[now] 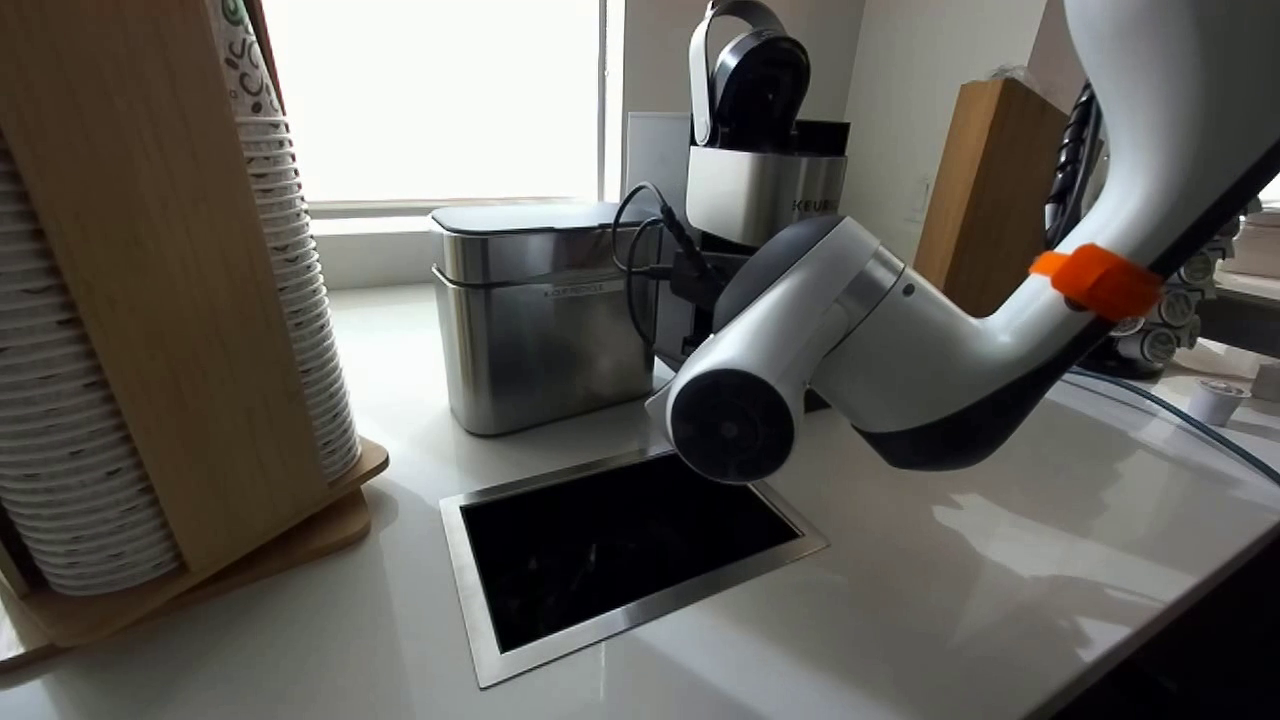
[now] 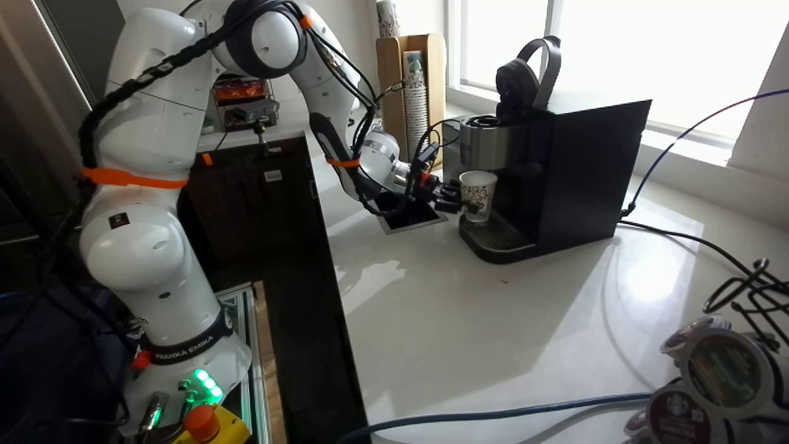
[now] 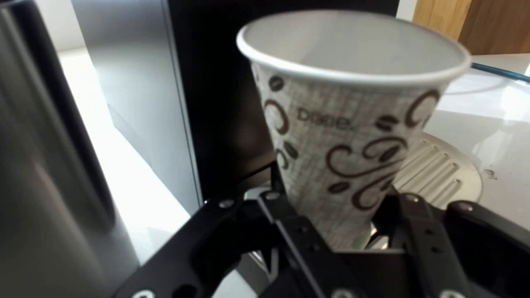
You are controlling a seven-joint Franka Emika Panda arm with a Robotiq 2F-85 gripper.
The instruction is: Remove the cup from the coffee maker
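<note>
The cup is a white paper cup with a brown swirl pattern in an exterior view (image 2: 479, 185) and the wrist view (image 3: 331, 136). It stands roughly upright over the front of the drip tray (image 2: 496, 237) of the coffee maker (image 2: 592, 172); whether its base touches the tray I cannot tell. The coffee maker, black and silver, also shows in an exterior view (image 1: 745, 190) and the wrist view (image 3: 223, 91). My gripper (image 2: 465, 200) is closed around the cup's lower part, a finger against each side, as the wrist view (image 3: 335, 203) shows. The arm hides gripper and cup in an exterior view.
A square metal canister (image 1: 550, 330) stands beside the coffee maker. A metal-framed opening (image 1: 630, 550) lies in the counter before it. A wooden holder (image 1: 150, 250) bears stacked paper cups. A blue cable (image 2: 511, 416) crosses the counter near a pod rack (image 2: 721, 370).
</note>
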